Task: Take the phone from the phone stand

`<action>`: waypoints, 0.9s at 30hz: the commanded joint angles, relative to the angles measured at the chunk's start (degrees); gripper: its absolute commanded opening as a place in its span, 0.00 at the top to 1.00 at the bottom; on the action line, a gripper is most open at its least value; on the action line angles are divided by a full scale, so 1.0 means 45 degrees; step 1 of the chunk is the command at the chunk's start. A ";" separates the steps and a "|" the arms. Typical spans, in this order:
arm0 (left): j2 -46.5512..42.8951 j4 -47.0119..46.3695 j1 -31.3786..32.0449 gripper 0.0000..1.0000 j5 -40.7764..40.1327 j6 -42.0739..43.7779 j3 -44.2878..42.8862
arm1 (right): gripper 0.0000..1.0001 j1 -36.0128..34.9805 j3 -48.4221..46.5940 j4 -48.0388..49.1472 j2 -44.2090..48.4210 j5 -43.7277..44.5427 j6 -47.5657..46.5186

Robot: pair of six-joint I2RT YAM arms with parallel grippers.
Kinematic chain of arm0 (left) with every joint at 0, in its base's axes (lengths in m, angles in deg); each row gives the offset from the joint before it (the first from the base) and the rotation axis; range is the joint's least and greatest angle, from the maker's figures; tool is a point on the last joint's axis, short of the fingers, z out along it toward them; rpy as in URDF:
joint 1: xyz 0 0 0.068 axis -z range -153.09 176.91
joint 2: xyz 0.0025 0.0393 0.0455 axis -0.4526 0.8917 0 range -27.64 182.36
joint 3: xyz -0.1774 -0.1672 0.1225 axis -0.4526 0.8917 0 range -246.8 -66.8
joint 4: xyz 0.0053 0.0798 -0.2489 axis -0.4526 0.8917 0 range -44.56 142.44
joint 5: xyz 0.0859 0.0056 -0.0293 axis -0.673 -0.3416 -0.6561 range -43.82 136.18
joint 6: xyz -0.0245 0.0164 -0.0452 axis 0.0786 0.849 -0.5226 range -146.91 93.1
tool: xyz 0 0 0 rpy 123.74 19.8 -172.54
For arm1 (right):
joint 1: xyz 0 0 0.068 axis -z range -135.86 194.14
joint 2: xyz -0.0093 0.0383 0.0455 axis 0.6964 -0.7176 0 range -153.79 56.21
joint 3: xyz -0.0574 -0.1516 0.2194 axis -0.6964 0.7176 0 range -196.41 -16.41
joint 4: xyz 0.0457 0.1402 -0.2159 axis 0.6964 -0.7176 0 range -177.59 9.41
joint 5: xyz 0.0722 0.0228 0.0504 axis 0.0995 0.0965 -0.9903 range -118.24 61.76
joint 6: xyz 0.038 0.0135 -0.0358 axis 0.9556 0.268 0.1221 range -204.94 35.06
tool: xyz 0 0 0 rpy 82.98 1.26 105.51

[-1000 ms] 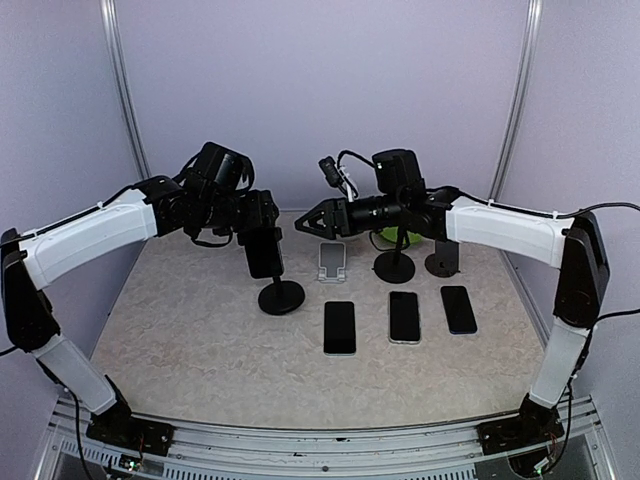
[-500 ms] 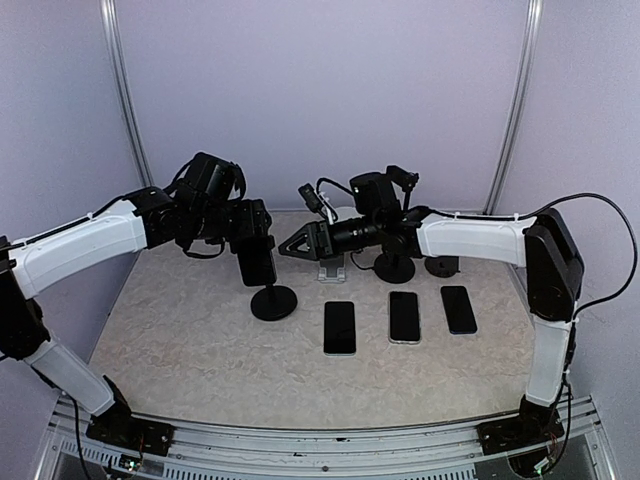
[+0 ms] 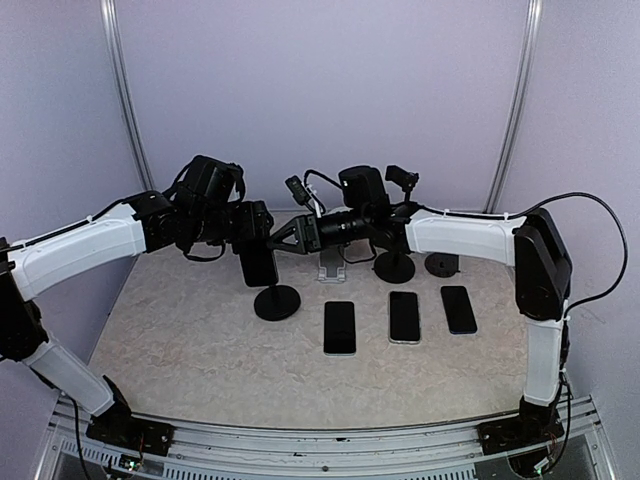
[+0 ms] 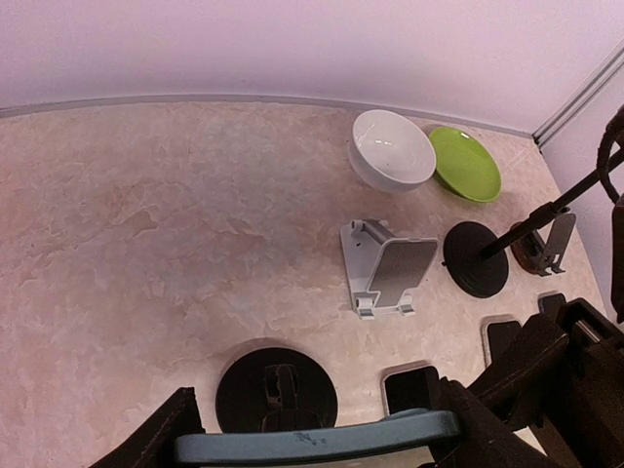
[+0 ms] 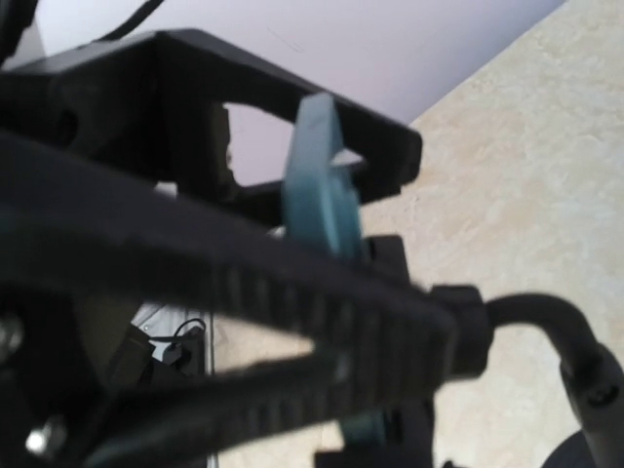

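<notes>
phone (image 3: 259, 266) upright, long axis vertical, above stand (image 3: 277, 302)

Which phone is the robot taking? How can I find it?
Look at the tan table, left of the three phones lying flat. There a black stand with a round foot holds one dark phone. It is the only phone standing upright.

The scene is being lit softly and evenly from above, and only faint shadows are being cast on the desk (image 3: 180, 330). The overhead view is being rendered sharp. In the right wrist view, the fingers (image 5: 292, 288) of the right tool (image 5: 436, 244) and the phone (image 5: 317, 185) edge are being heavily blurred. In the left wrist view, the far desk edge is being bowed by the lens.
</notes>
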 commanded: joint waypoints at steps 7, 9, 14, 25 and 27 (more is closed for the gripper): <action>-0.0694 -0.1824 0.0222 0.78 0.0250 0.0145 0.0002 | 0.55 -0.0149 -0.0734 -0.0364 -0.0616 0.0078 -0.0065; -0.0694 -0.1774 0.0242 0.78 0.0146 0.0134 -0.0008 | 0.60 -0.0152 -0.0775 -0.0452 -0.0618 0.0112 -0.0081; -0.0611 -0.1234 0.0233 0.79 -0.0488 0.0235 -0.0180 | 0.79 -0.0143 -0.0743 -0.0717 -0.0488 0.0239 -0.0348; 0.0013 0.1219 -0.0012 0.83 -0.3400 0.1832 -0.1068 | 0.96 -0.0139 -0.0221 -0.0892 -0.0082 0.0327 -0.0564; -0.0007 0.1506 -0.0242 0.84 -0.3487 0.2092 -0.0994 | 0.99 -0.0149 -0.0126 -0.0882 0.0003 0.0332 -0.0568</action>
